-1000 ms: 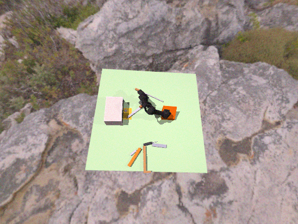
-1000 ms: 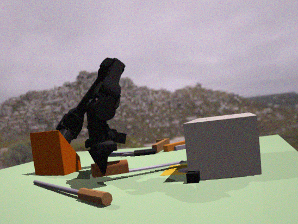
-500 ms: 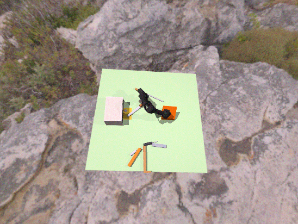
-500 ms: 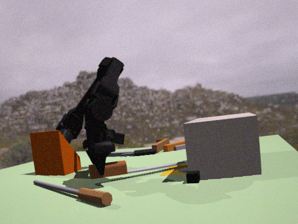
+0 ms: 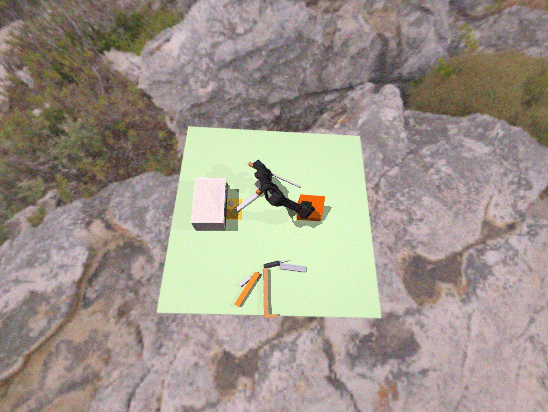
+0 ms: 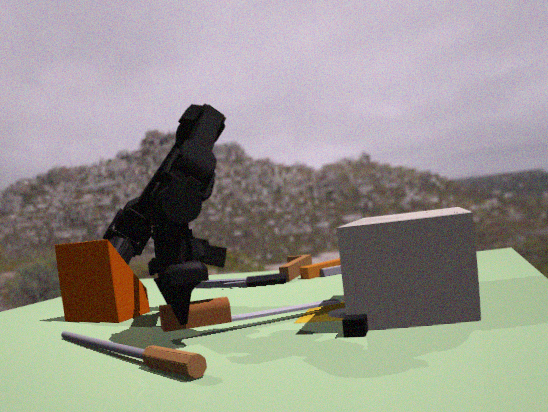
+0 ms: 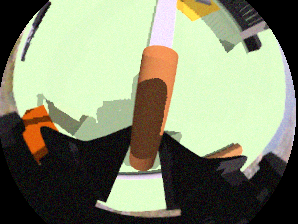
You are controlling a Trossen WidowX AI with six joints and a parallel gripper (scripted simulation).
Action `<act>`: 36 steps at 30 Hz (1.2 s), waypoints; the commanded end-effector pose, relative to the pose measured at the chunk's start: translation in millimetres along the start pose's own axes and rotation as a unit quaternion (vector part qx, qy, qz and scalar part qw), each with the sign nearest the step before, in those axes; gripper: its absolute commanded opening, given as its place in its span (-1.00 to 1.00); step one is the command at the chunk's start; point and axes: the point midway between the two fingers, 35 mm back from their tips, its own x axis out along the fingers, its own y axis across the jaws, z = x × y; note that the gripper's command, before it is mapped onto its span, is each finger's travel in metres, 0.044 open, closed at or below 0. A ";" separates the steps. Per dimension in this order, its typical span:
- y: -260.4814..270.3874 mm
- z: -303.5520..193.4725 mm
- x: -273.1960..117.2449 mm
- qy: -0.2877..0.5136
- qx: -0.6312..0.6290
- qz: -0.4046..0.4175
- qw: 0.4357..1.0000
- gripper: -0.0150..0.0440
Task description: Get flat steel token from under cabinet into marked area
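My gripper (image 5: pixel 259 192) (image 6: pixel 184 320) (image 7: pixel 147 131) is shut on the brown handle (image 6: pixel 215 311) (image 7: pixel 160 65) of a tool, low over the table. Its pale grey blade (image 5: pixel 248 201) (image 6: pixel 275 311) (image 7: pixel 164 22) reaches to the yellow marked area (image 5: pixel 239 216) (image 6: pixel 306 318) (image 7: pixel 192 12) in front of the pale cabinet (image 5: pixel 209 200) (image 6: pixel 410 270). A small grey spot (image 5: pixel 231 203), apparently the token, shows on the marked area close to the blade's tip and the cabinet front. Whether the blade touches it I cannot tell; the wrist view cuts off the tip.
A rod with a brown handle (image 5: pixel 287 180) (image 6: pixel 175 361) lies beside the gripper. An orange block (image 5: pixel 318 202) (image 6: pixel 87 282) (image 7: pixel 35 137) stands by the arm's base. An orange bar (image 5: pixel 247 290), a brown L-shaped bar (image 5: pixel 267 292) and a dark-handled tool (image 5: pixel 293 268) lie off to one side.
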 end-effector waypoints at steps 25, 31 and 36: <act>-26.6 -13.7 -5.3 -0.005 -0.003 -0.008 1.000 -0.49; -31.1 -16.5 -5.4 -0.005 -0.003 -0.008 1.000 -0.49; -34.7 -18.7 -5.6 -0.005 -0.003 -0.008 1.000 -0.49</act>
